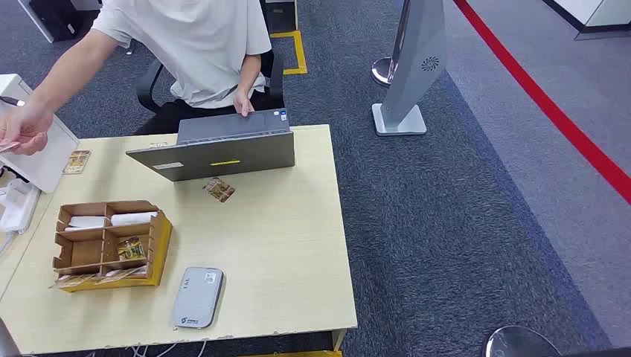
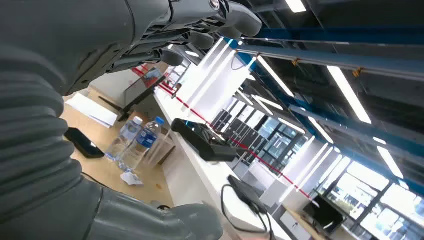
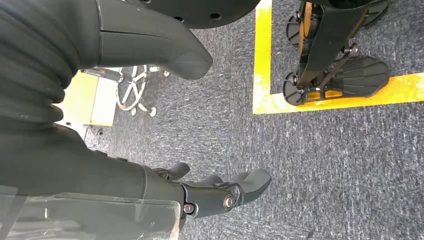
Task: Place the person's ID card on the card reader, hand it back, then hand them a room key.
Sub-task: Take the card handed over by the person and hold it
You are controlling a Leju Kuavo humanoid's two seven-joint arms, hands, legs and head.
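Robot hand (image 3: 220, 192) on the right hangs spread, empty; card (image 1: 9, 146) in the person's hand (image 1: 24, 128), reader (image 1: 197, 297) bare, handover pending.

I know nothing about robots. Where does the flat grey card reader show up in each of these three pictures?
Head view: the flat grey rounded card reader lies near the near edge of the light wooden table, right of the brown cardboard organiser.
Left wrist view: not in it.
Right wrist view: not in it.
Shared landmark: the dark grey carpet, also in the right wrist view.
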